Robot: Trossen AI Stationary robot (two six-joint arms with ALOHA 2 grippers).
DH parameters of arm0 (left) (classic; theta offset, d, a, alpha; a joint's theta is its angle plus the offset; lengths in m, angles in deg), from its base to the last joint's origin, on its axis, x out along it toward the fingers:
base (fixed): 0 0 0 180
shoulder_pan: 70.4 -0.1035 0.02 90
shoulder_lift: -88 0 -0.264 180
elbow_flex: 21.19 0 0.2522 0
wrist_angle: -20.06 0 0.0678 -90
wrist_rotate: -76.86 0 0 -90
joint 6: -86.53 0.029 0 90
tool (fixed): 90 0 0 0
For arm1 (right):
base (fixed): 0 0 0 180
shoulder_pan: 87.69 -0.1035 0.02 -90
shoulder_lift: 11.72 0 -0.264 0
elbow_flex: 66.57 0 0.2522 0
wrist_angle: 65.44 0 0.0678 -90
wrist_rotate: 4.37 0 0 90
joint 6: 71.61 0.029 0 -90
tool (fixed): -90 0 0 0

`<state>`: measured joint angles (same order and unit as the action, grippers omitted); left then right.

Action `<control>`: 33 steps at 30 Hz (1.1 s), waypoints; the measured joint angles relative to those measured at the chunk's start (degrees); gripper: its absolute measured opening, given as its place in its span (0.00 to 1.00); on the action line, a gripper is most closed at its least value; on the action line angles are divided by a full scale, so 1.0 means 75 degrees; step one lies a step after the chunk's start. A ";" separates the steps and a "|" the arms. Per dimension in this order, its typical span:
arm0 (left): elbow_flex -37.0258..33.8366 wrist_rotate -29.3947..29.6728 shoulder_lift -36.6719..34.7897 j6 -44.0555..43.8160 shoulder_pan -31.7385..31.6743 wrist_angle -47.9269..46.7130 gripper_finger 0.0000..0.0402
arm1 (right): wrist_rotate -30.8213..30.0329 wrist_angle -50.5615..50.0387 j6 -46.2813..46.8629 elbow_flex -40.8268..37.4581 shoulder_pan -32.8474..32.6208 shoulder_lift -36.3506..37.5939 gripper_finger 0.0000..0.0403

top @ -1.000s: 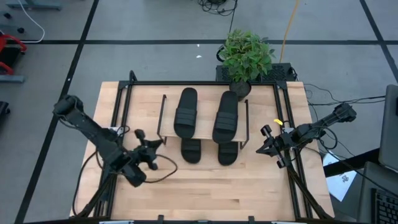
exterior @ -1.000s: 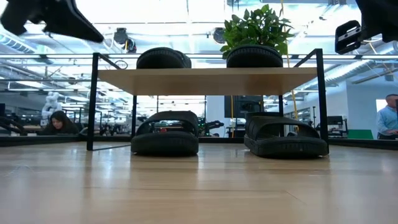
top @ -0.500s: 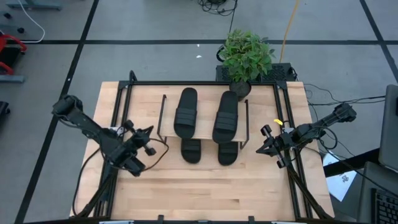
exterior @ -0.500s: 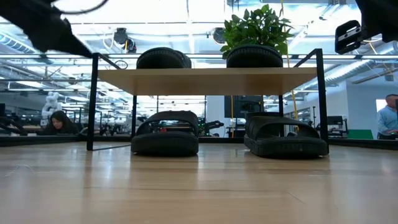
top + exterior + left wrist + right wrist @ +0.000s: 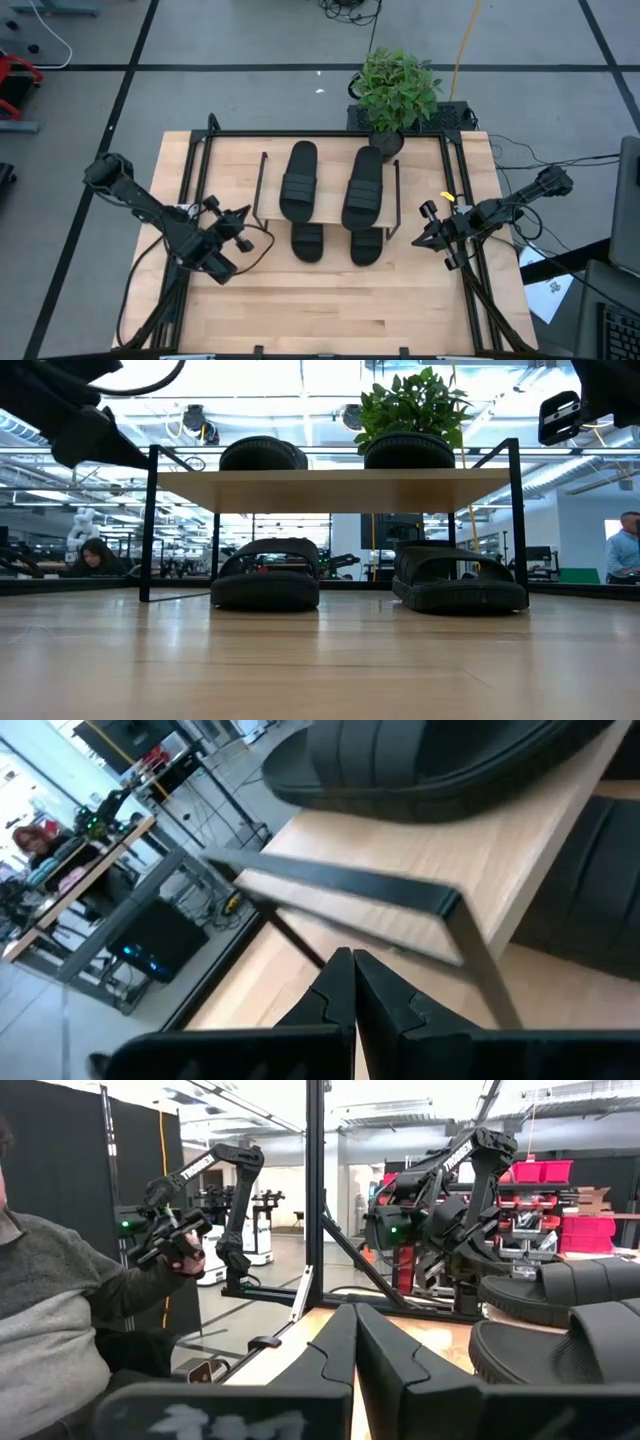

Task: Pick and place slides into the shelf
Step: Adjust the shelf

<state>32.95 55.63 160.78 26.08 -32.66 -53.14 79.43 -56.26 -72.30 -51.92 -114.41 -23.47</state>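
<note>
1. Two slides (image 5: 298, 181) (image 5: 364, 187) lie side by side on my shelf (image 5: 272, 208), which stands mid-worktop toward the far edge.
2. Two more slides (image 5: 266, 588) (image 5: 459, 581) sit on the worktop (image 5: 330, 300) under the board, their near ends poking out past its near edge.
3. My left gripper (image 5: 244, 224) hovers near the shelf's left end, inside the worktop's left edge; its fingers (image 5: 385, 1003) are pressed together and hold nothing, pointed at the shelf's black frame corner.
4. My right gripper (image 5: 420, 238) waits at the worktop's right edge, just off the shelf's right end, fingers (image 5: 325, 1350) likewise pressed together and empty.
5. A potted plant (image 5: 397, 90) stands just inside the far edge, behind the right-hand slide.
6. A seated person in a grey sleeve (image 5: 50, 1305) shows in the room beyond my right gripper.
</note>
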 joint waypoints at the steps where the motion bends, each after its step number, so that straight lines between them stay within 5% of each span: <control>1: 0.0000 -0.0012 0.0000 0.0281 -0.0059 0.0230 0.00 | 0.0001 0.0001 -0.0001 0.0000 0.0000 0.0000 0.00; 10: -0.0003 -0.0146 -0.0003 0.1326 -0.0516 0.0670 0.00 | 0.0001 0.0047 0.0007 0.0000 0.0000 0.0000 0.00; 20: -0.0006 -0.1001 -0.0312 0.3808 -0.0764 0.2627 0.00 | 0.0000 0.0045 -0.0012 0.0000 0.0000 -0.0003 0.00; 33: -0.0003 -0.1413 -0.0318 0.4393 -0.0621 0.3413 0.00 | 0.0015 0.0021 -0.0004 0.0000 0.0000 -0.0003 0.00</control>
<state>32.92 45.03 158.39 59.02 -37.32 -27.55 79.54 -56.10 -72.32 -51.92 -114.41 -23.49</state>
